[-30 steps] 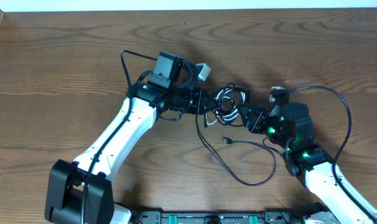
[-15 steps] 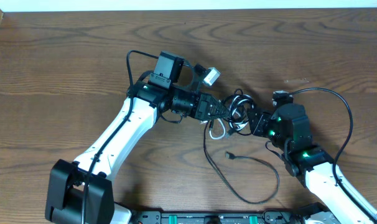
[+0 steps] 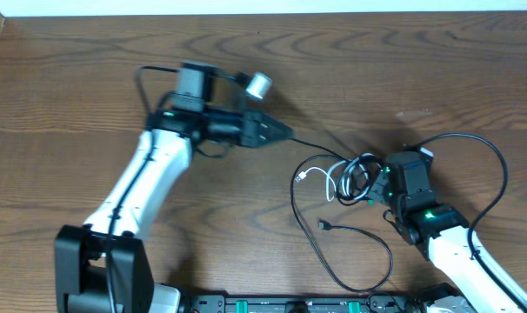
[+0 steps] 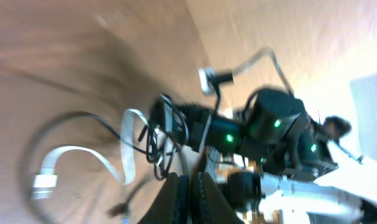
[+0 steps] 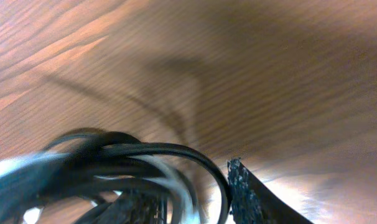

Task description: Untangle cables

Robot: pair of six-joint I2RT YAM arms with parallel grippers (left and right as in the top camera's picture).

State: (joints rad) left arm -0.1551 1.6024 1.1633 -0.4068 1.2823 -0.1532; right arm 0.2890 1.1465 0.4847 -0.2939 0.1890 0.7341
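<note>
The cables (image 3: 350, 176) lie as a small knot of thin black cords right of centre, with a short white cord (image 3: 323, 174) curling out to its left. My left gripper (image 3: 283, 133) is up and left of the knot, shut on one thin black cord that runs taut from its tip to the bundle. The left wrist view shows those jaws pressed together (image 4: 190, 186), with the bundle (image 4: 160, 137) and the white cord (image 4: 114, 162) beyond. My right gripper (image 3: 374, 183) is closing on the knot's right side. Black loops (image 5: 114, 155) fill its jaws (image 5: 188, 193).
A long black cord (image 3: 376, 252) trails from the knot in a wide loop toward the front edge, its plug (image 3: 326, 226) lying loose. The right arm's thick black wire (image 3: 498, 174) arcs right of the wrist. Arm bases (image 3: 290, 304) line the front edge.
My left gripper has pulled back up and left from the knot, drawing one black cord out taut. The right gripper has shifted right and nearer with the bundle, which has loosened and spread.
</note>
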